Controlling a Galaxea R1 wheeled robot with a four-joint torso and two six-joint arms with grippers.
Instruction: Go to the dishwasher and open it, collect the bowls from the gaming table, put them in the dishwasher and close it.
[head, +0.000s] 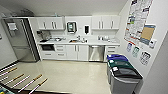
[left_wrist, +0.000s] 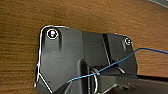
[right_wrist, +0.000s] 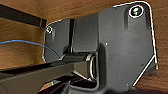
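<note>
The dishwasher (head: 96, 53) is built into the white lower cabinets at the far wall, right of the sink. Its brushed steel front is shut, with a bar handle along the top. It lies across a stretch of pale floor from me. The bowls are out of view. Both wrist views look down past the robot's dark plate onto brown wood grain, with a thin blue cable (left_wrist: 150, 50) crossing.
A steel fridge (head: 20, 40) stands at the left wall. Three bins (head: 123, 73), blue, green and grey, line the right wall under posters. Rods with wooden handles of a table-football table (head: 27, 82) jut in at the lower left. Counter with sink (head: 75, 40) above the cabinets.
</note>
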